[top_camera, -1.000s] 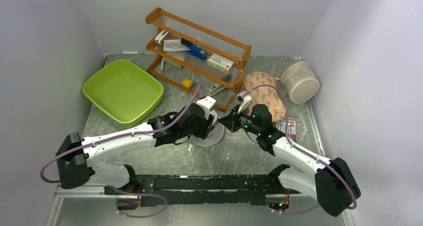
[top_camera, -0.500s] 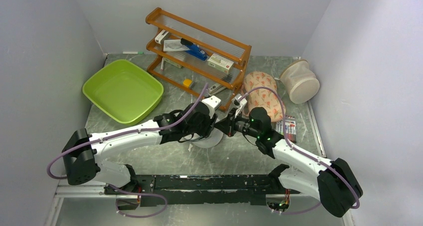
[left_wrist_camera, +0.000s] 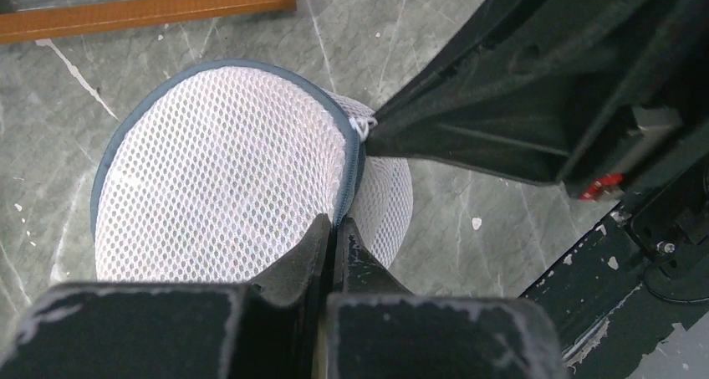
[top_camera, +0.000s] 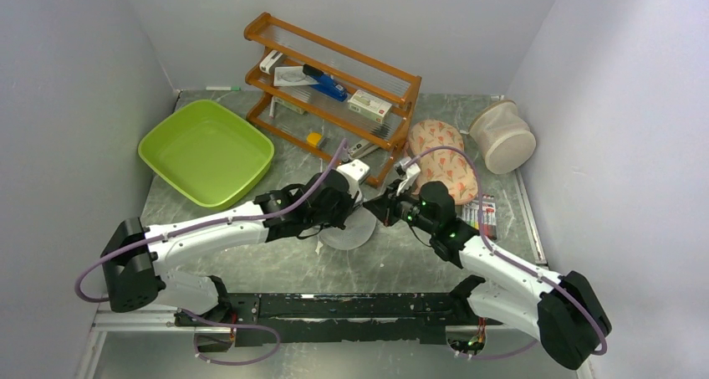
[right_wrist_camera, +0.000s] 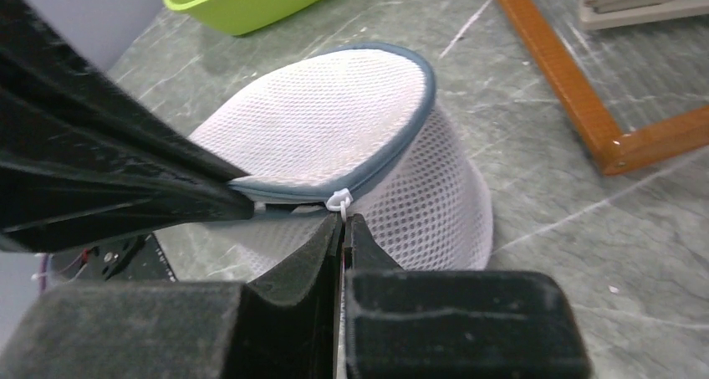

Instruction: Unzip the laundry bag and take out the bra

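Observation:
The laundry bag [top_camera: 344, 231] is a small white mesh drum with a grey-blue zip round its lid, standing mid-table. My left gripper [left_wrist_camera: 336, 222] is shut, pinching the zipped rim of the laundry bag [left_wrist_camera: 217, 170] at its near side. From the other side, my right gripper [right_wrist_camera: 344, 218] is shut on the white zip pull [right_wrist_camera: 339, 200], tight against the rim of the laundry bag [right_wrist_camera: 334, 120]. In the top view the left gripper [top_camera: 355, 209] and the right gripper [top_camera: 378, 208] meet over the bag. The bra lies to the right of the rack.
A wooden rack [top_camera: 334, 86] of small items stands just behind the bag. A green tub [top_camera: 206, 151] is at the back left. The orange-patterned bra [top_camera: 443, 166], a beige mesh cylinder [top_camera: 502, 136] and a pack of pens [top_camera: 483, 212] lie to the right.
My left gripper has gone from open to shut on the bag's rim. Both arms shifted slightly around the bag; the right gripper stayed shut.

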You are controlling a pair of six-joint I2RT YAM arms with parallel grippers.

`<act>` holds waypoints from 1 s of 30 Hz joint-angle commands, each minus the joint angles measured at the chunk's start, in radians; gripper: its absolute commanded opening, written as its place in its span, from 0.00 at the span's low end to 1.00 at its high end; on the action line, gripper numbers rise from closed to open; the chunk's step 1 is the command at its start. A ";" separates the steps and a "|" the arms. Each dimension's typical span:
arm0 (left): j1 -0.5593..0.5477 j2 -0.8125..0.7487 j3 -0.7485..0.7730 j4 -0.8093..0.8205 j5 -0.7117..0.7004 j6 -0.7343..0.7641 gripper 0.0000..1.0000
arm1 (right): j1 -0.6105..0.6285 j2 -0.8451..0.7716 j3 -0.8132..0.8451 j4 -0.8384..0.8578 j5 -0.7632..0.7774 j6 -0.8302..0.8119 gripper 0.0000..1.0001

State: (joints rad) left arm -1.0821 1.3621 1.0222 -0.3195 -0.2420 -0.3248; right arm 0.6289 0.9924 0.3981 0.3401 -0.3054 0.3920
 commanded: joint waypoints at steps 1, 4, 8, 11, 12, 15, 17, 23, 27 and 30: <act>0.000 -0.052 0.013 -0.007 -0.007 0.001 0.07 | -0.001 0.002 0.003 -0.010 0.182 -0.013 0.00; 0.000 -0.080 -0.010 0.001 -0.016 -0.005 0.07 | -0.007 0.041 -0.007 -0.023 0.338 0.042 0.00; 0.001 -0.098 -0.034 0.001 -0.020 -0.013 0.07 | -0.022 0.067 0.008 -0.034 0.322 0.041 0.00; 0.000 -0.079 -0.031 -0.008 0.004 -0.005 0.08 | -0.020 0.055 0.010 -0.010 0.205 -0.039 0.00; 0.000 -0.064 -0.023 -0.017 0.006 -0.001 0.11 | -0.021 0.051 0.012 -0.008 0.162 -0.058 0.00; 0.001 -0.027 0.009 -0.041 0.026 0.003 0.22 | -0.018 0.039 0.012 0.005 0.015 -0.091 0.00; 0.001 -0.017 0.021 -0.025 0.051 0.008 0.30 | -0.007 0.033 0.008 0.021 -0.070 -0.099 0.00; -0.001 0.006 0.057 0.018 0.085 0.022 0.61 | 0.052 0.011 0.017 -0.014 -0.079 -0.117 0.00; -0.001 0.028 0.061 0.014 0.080 0.026 0.64 | 0.060 -0.013 0.008 0.018 -0.088 -0.088 0.00; -0.002 0.040 0.055 -0.001 0.068 0.022 0.58 | 0.063 -0.015 -0.002 0.058 -0.103 -0.062 0.00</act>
State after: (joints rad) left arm -1.0824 1.3804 1.0538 -0.3275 -0.1867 -0.3119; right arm 0.6819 0.9958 0.3981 0.3290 -0.3679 0.3031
